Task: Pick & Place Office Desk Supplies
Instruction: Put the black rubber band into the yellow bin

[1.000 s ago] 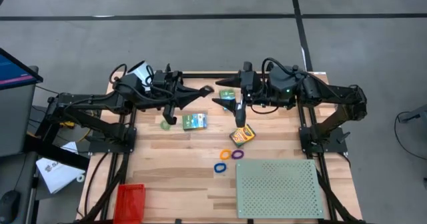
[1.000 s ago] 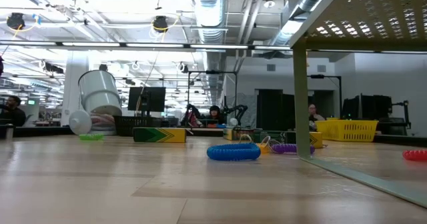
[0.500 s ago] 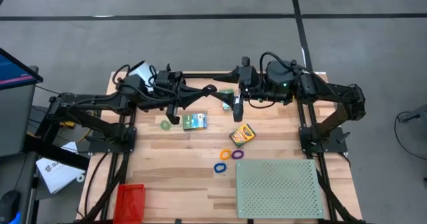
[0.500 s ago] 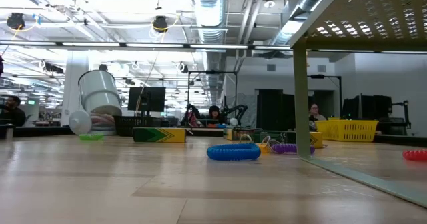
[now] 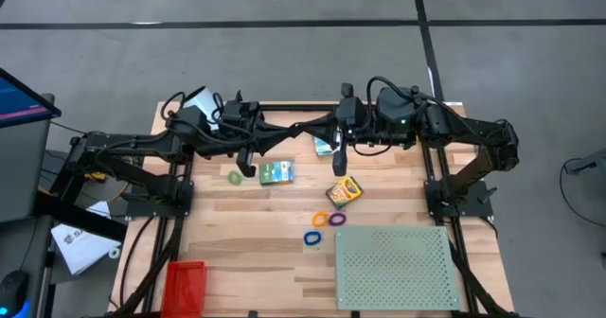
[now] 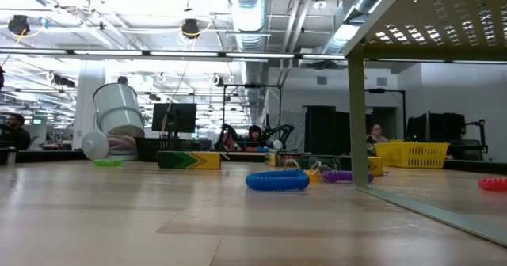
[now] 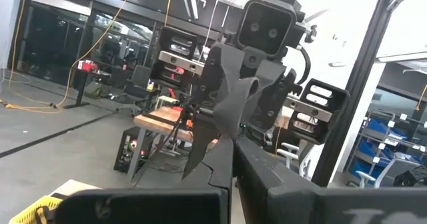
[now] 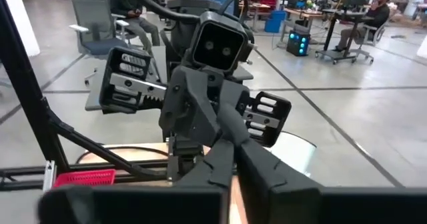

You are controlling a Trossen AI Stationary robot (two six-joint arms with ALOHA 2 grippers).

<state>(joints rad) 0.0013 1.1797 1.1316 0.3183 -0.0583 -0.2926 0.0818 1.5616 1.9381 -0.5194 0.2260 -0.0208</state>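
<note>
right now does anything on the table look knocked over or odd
Yes: the white cylinder lies tipped on its side at the table's far left corner. Also, the left gripper and right gripper, both shut, meet tip to tip above the table.

No legible text, label, brand or number in any view. Crayon box (image 5: 344, 191): printing present, too small to read. Green box (image 5: 276, 172): likewise unreadable.

The left tool (image 7: 230, 159) has its dark fingers pressed together, tips meeting the right tool (image 7: 220, 134) directly ahead.
</note>
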